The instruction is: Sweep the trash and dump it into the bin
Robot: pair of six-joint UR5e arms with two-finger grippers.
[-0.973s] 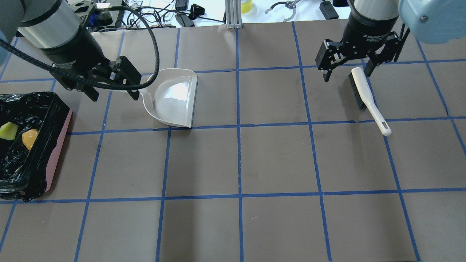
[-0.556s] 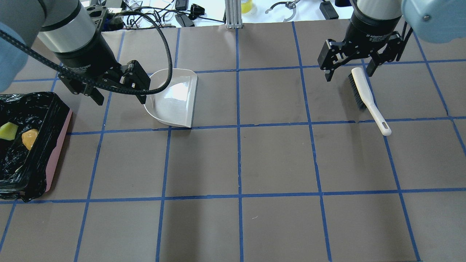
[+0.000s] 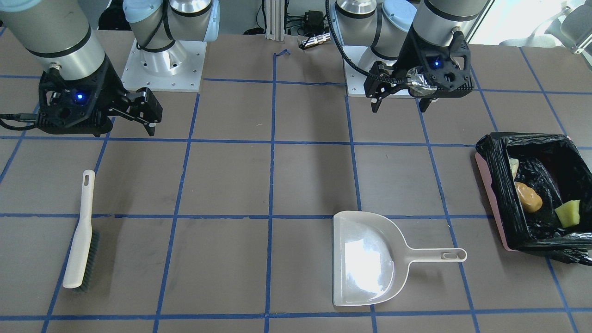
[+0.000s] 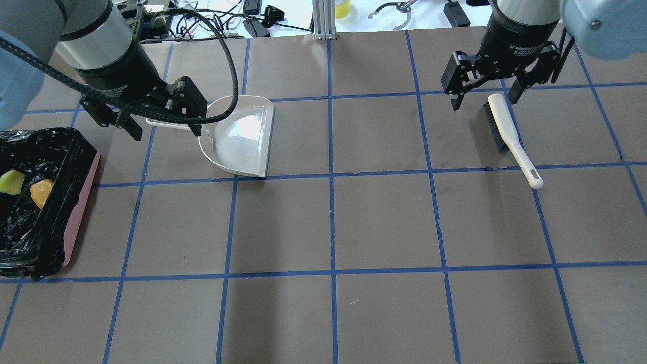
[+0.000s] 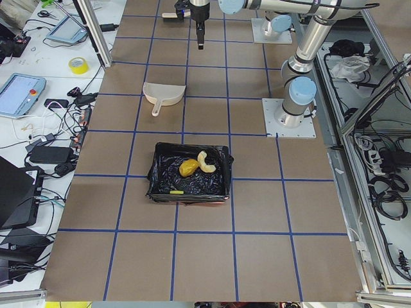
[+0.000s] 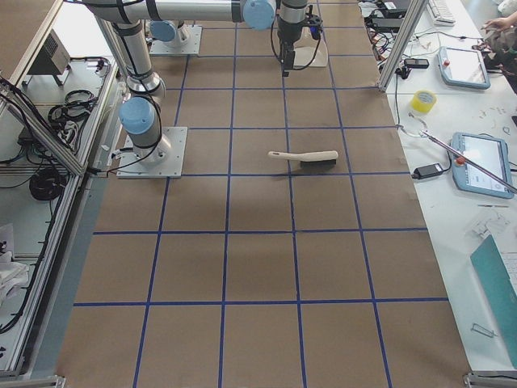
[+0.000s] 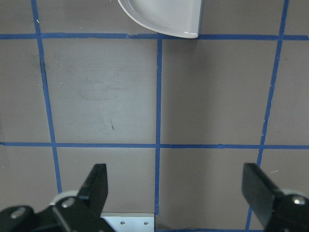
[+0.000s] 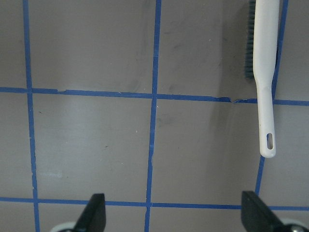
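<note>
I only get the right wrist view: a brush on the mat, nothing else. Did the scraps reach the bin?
Observer: Yes, the orange lump, yellow wedge and pale peel all lie inside the bin.
Operator: Where's the dustpan?
Observer: The dustpan lies flat on the table, empty, apart from the bin.
Operator: Left pincer holding anything?
Observer: No, the left pincer is open and empty, raised above the table.

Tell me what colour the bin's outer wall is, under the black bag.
Pink. The bin shows this best in the overhead exterior view.
</note>
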